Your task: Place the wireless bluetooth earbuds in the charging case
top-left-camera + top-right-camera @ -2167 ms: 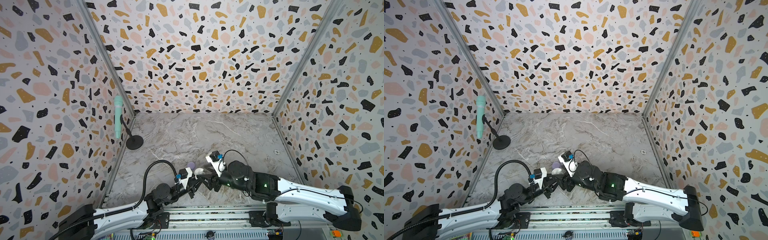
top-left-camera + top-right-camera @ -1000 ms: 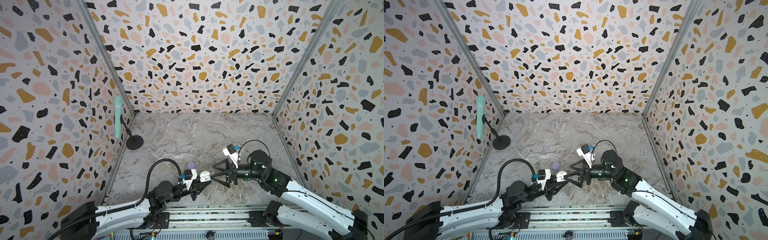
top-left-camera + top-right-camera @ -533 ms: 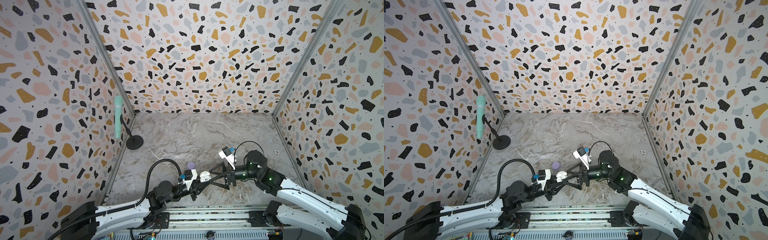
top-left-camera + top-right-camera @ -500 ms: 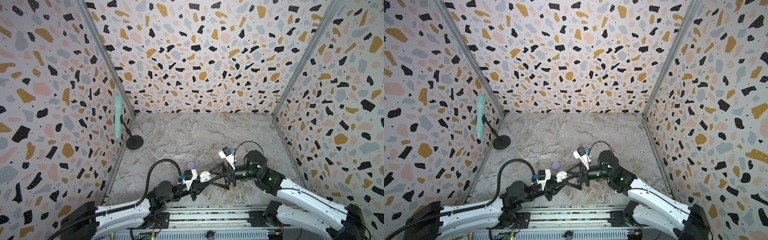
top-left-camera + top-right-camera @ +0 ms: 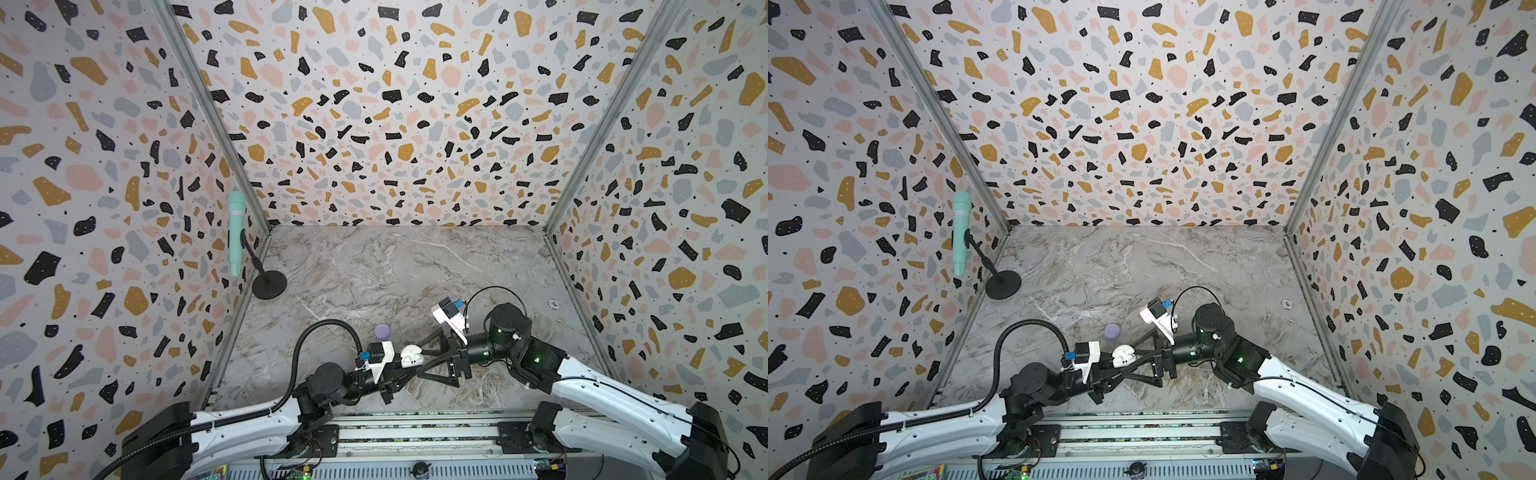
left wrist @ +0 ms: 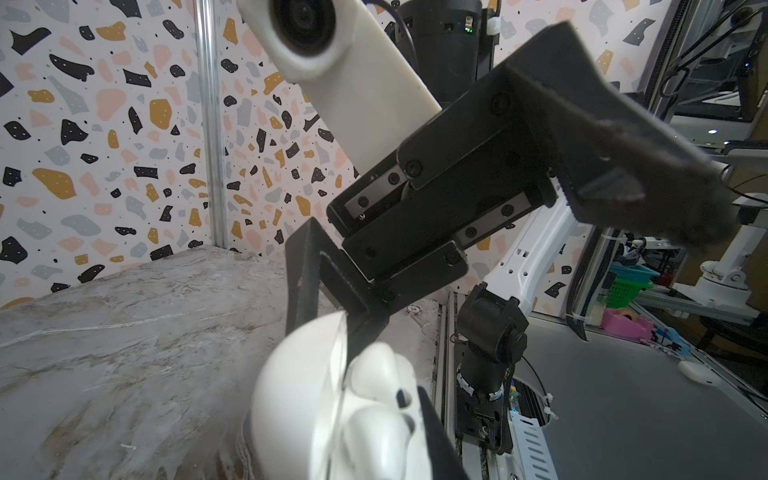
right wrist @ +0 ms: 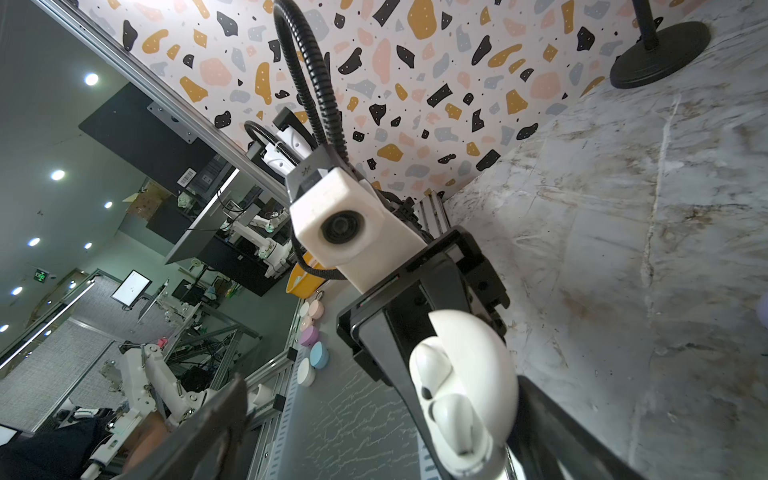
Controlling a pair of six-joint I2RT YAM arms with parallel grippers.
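Your left gripper (image 5: 400, 368) is clamped tight on the white charging case (image 7: 484, 357), holding it well up in the air by the near edge of the bench (image 5: 374, 266). The case does not touch the marble. The two white earbuds (image 7: 432, 368) sit side by side in the case's open mouth, heads showing and stems sunk out of sight, so that pair looks seated or very nearly so. Your right gripper (image 5: 1130, 362) has its jaws spread wide and holds nothing. It points straight at the left gripper, nose to nose, and the case lies dead ahead of it, in the gap between its two fingers. In the left wrist view one of those fingers comes right up to the rim of the domed white shell, while the other hangs well out to the far side. Your next move turns on that relation. The right arm is the free one, and the earbud heads show from above and in both wrist views, so they look reachable. Any press on them, or push on the shell, would likely run along the line joining the two grippers, so the left hold must take the load. The lavender round case (image 5: 382, 331) rests on the bench just behind the grippers, apart from both. No lavender earbuds show anywhere.
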